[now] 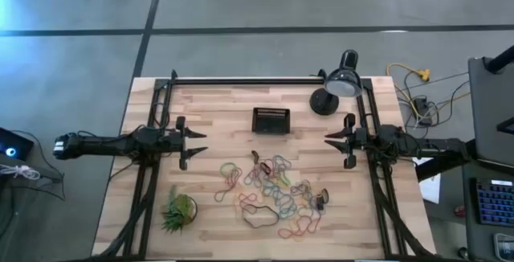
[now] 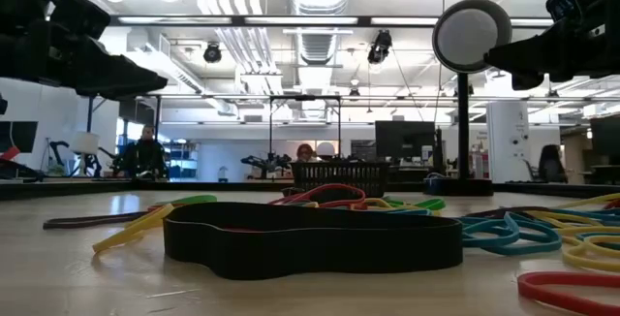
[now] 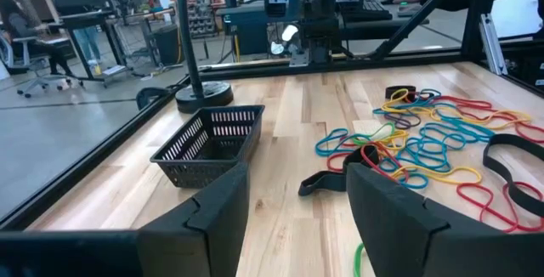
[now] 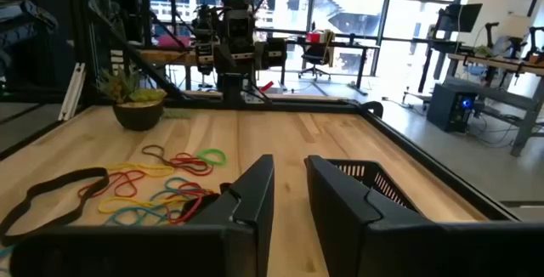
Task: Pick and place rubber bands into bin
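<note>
Task not yet begun: rubber bands (image 1: pixel 273 188) lie scattered on the table (image 1: pixel 217 109), near the empty bin (image 1: pixel 271 120); left end effector (image 1: pixel 201 142) open, right end effector (image 1: pixel 331 140) narrowly parted, both holding nothing.

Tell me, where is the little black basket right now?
In the high view the bin sits on the table's far middle, left of the lamp, just beyond the pile of rubber bands.
</note>
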